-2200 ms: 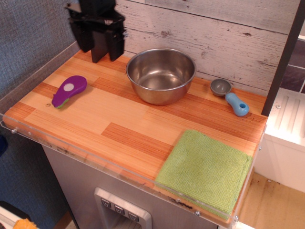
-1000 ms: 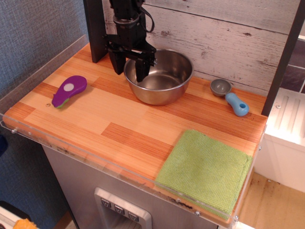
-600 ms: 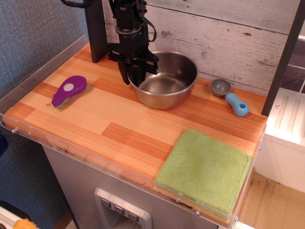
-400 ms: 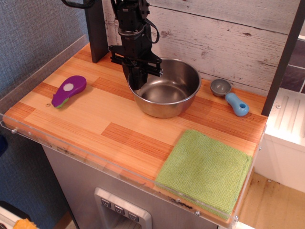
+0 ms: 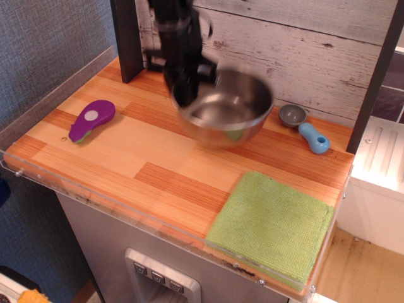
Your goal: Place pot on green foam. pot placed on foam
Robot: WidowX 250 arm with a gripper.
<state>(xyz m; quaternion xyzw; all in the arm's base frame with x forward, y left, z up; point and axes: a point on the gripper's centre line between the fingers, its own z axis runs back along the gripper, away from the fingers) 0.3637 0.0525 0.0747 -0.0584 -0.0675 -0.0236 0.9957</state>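
- You have the pot (image 5: 226, 108) gripped at its left rim by the gripper (image 5: 184, 95); the jaws look closed onto the rim, though motion blur hides the exact contact.
- The pot sits up and to the left of the green foam (image 5: 273, 225), well apart from it, and seems lifted off the wooden counter (image 5: 126, 154); the blur leaves that uncertain.
- Taking the green foam as your landmark: the grey scoop with blue handle (image 5: 305, 128) lies beyond its far edge, just to the right of the pot, and the purple toy (image 5: 92, 120) lies far off to its left.
- A one-sided hold on a thin rolled rim could let the bowl tilt or swing, so you risk it slipping out if you move quickly.
- Swing too far right on the way and the pot's wall could knock the scoop.
- The foam lies at the counter's front right corner, so an overshoot could leave the pot hanging over the edge.
- Release too high or off-centre and the pot may rock or land half off the pad.
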